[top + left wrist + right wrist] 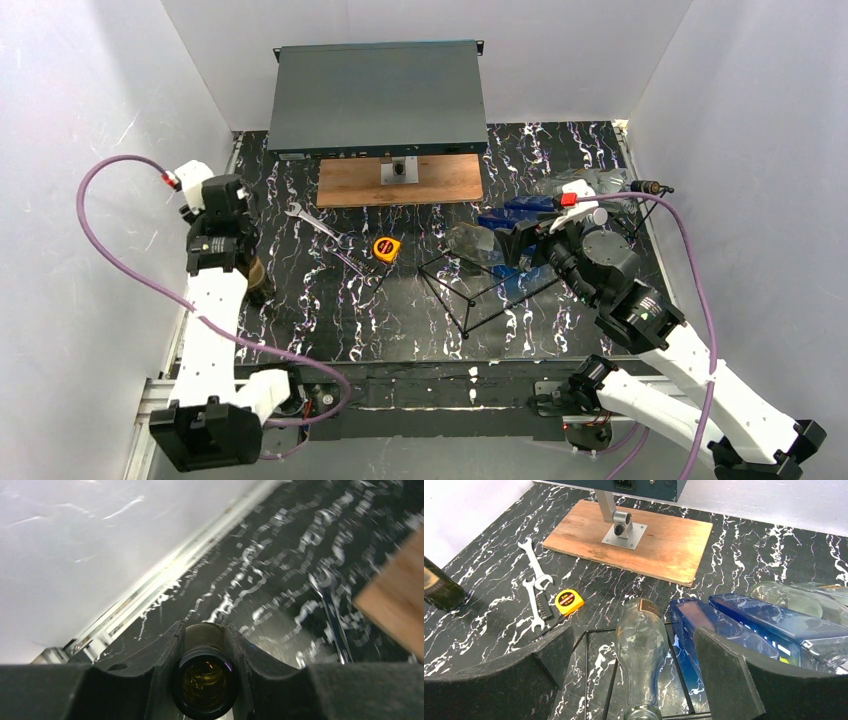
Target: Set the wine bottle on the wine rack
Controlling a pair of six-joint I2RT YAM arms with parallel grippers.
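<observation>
Grasp step: my left gripper pinches the neck of the wine bottle, which stands upright at far left
Right gripper gapes wide over the wine rack — next I need a straight lift, then a carry across

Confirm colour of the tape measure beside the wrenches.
The tape measure is yellow with a dark label on top. It shows best in the right wrist view.

Two wrenches and a yellow tape measure lie near a wooden board.

dark bottle cropped (left edge), wrench blurred
</observation>
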